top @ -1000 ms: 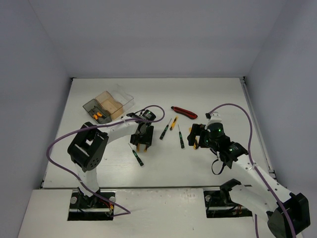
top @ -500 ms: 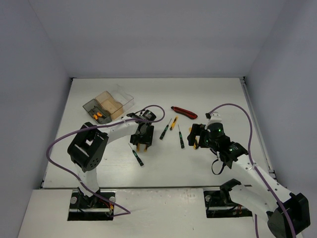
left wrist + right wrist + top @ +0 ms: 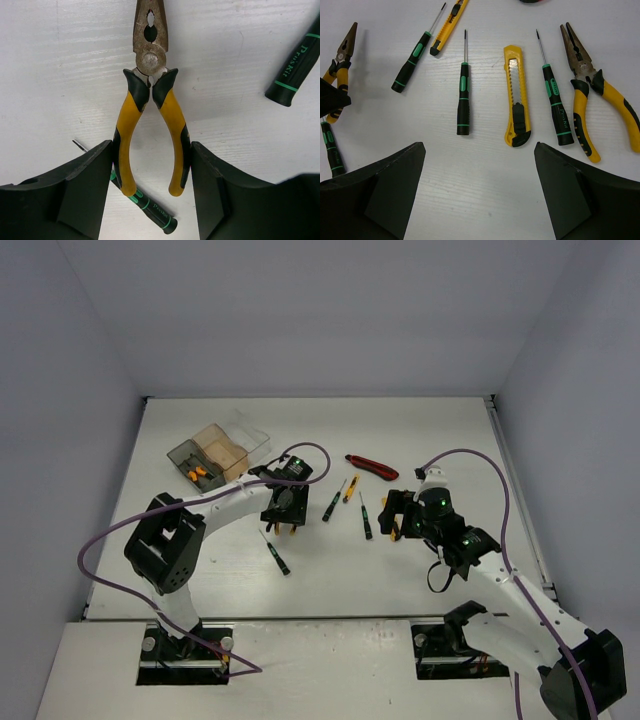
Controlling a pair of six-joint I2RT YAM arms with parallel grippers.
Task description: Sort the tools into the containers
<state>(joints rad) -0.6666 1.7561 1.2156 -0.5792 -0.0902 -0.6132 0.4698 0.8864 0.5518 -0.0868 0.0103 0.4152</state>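
Top view, left gripper (image 3: 283,508): over mid-table. The containers (image 3: 218,452) stand back-left, side by side; a loose hold could drop the load on the way.
Left wrist view, pliers (image 3: 151,60): the splayed handles lie between wide-spread jaws, now gripped. Closing further may fold the handles and let them slip.
Left wrist view, screwdriver (image 3: 145,206): crosses under the left handle's end and may be caught or dragged along.
Right wrist view, right gripper (image 3: 480,192): jaws wide and empty, near side of the yellow utility knife (image 3: 516,97). No hazard is apparent.
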